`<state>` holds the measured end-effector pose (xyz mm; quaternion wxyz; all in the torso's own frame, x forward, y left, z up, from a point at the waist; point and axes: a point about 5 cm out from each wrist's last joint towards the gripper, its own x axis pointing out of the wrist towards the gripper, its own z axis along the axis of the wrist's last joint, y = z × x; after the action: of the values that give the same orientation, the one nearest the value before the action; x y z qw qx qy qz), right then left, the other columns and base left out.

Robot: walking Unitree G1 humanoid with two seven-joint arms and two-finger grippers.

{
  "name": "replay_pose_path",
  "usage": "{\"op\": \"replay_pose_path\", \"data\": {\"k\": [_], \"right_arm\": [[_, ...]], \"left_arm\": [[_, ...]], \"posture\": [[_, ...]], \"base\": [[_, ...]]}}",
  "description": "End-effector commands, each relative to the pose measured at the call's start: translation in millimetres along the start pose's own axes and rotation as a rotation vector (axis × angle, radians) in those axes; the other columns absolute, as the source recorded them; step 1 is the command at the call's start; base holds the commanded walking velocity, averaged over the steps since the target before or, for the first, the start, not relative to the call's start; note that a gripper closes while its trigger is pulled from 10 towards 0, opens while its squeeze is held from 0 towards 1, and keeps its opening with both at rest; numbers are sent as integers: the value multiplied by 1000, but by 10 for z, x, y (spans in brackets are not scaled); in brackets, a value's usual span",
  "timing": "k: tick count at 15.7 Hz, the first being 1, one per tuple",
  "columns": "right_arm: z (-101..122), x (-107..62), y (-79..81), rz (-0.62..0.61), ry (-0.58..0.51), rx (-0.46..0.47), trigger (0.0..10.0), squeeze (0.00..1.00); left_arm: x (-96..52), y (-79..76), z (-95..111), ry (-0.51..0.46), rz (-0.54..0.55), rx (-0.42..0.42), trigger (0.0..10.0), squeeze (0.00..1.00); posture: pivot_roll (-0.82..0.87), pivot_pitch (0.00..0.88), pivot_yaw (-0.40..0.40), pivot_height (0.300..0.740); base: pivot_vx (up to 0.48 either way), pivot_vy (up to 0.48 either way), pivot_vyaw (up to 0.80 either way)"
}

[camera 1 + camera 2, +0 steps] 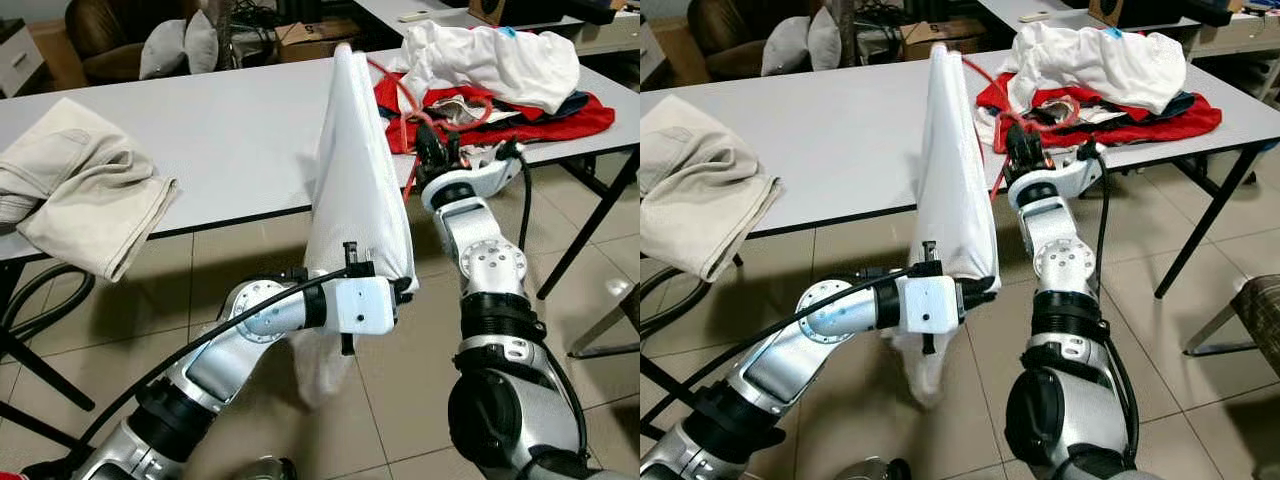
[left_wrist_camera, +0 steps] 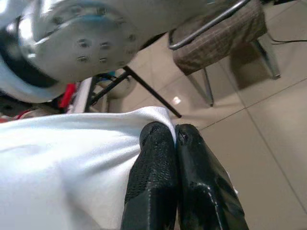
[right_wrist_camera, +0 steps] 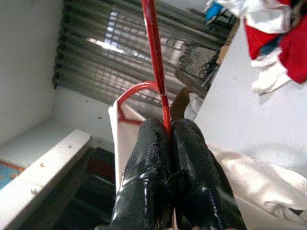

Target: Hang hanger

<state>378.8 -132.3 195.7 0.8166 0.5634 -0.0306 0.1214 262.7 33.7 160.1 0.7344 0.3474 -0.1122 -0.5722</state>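
Observation:
A white garment (image 1: pixel 355 180) hangs tent-like on a red wire hanger (image 1: pixel 404 112), its peak over the front edge of the white table (image 1: pixel 220 140). My right gripper (image 1: pixel 437 150) is at the table edge, shut on the hanger; in the right wrist view its fingers (image 3: pixel 153 158) pinch the red hanger wire (image 3: pixel 156 57). Lower down, my left gripper (image 1: pixel 405 290) is shut on the garment's edge. The left wrist view shows its fingertips (image 2: pixel 158 143) pressed together over the white cloth (image 2: pixel 62 158). The hanger's hook is in view.
A beige folded garment (image 1: pixel 80 190) drapes over the table's left front edge. A pile of red and white clothes (image 1: pixel 500 70) lies on the table's right. Black table legs (image 1: pixel 590 230) and a chair (image 1: pixel 1260 310) stand at right. Tiled floor lies below.

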Motion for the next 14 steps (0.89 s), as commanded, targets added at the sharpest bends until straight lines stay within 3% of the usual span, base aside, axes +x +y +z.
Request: {"op": "replay_pose_path", "data": {"k": [1,4,6,10,11,12,13,14], "right_arm": [[7,-14,143,69,16,-30,10000,0],[-146,-183,43,84,146,-159,10000,0],[-288,-351,-59,83,248,-225,10000,0],[-338,-461,-11,86,255,-152,10000,0],[-347,-480,5,87,254,-143,10000,0],[-336,-487,10,82,250,-148,10000,0],[-314,-483,7,71,240,-143,10000,0],[-262,-463,-4,58,223,-138,10000,0]], "left_arm": [[54,-41,3,6,-31,3,0,0],[2,86,97,-57,19,-33,0,0],[-2,192,278,-144,50,-74,0,0],[30,293,263,-108,98,-58,0,0],[31,275,240,-81,72,-58,0,0],[27,174,218,-52,-3,-64,863,0],[27,121,202,-37,-30,-76,3294,0],[23,53,146,13,-61,-71,2235,0]], "posture": [[-26,0,51,740],[-25,0,48,740],[-26,0,50,740],[-36,0,61,740],[-41,0,68,740],[-46,0,71,740],[-47,0,73,740],[-49,0,72,740]], "base": [[0,0,0],[0,0,0],[0,0,0],[0,0,0],[0,0,0],[0,0,0],[0,0,0],[0,0,0]]}}
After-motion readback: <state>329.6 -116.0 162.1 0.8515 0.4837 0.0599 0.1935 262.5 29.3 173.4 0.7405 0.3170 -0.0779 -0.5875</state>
